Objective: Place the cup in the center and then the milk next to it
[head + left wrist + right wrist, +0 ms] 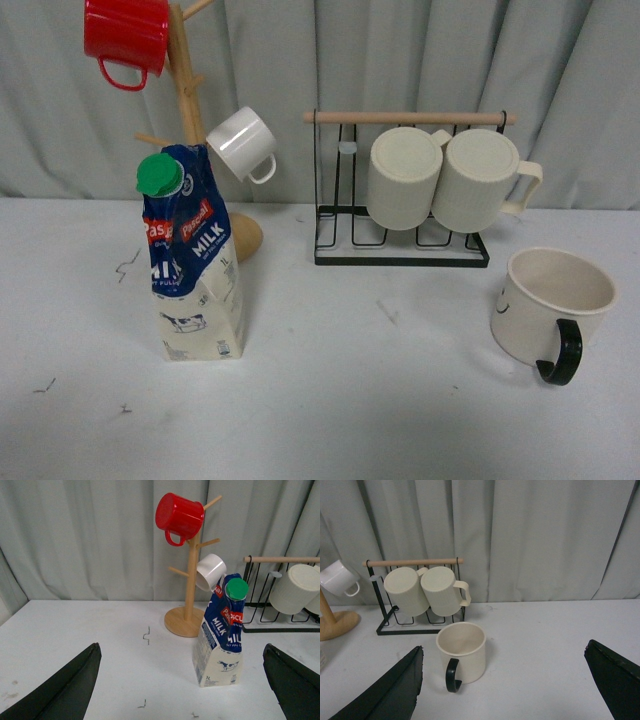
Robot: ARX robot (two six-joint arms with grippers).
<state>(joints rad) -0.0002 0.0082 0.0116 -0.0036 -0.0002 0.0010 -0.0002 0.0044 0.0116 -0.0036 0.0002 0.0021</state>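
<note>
The cup (550,305), a wide cream-white mug with a black handle and a small smiley mark, stands upright on the table at the right. In the right wrist view the cup (462,651) is ahead of my open, empty right gripper (505,690), its handle towards the camera. The milk (193,262), a blue-and-white carton with a green cap, stands at the left. In the left wrist view the milk (221,635) is ahead of my open, empty left gripper (182,687). Neither arm shows in the front view.
A wooden mug tree (190,90) behind the milk holds a red mug (126,35) and a small white mug (243,143). A black wire rack (400,250) at the back centre holds two ribbed cream mugs (445,180). A grey curtain hangs behind the white table (350,400).
</note>
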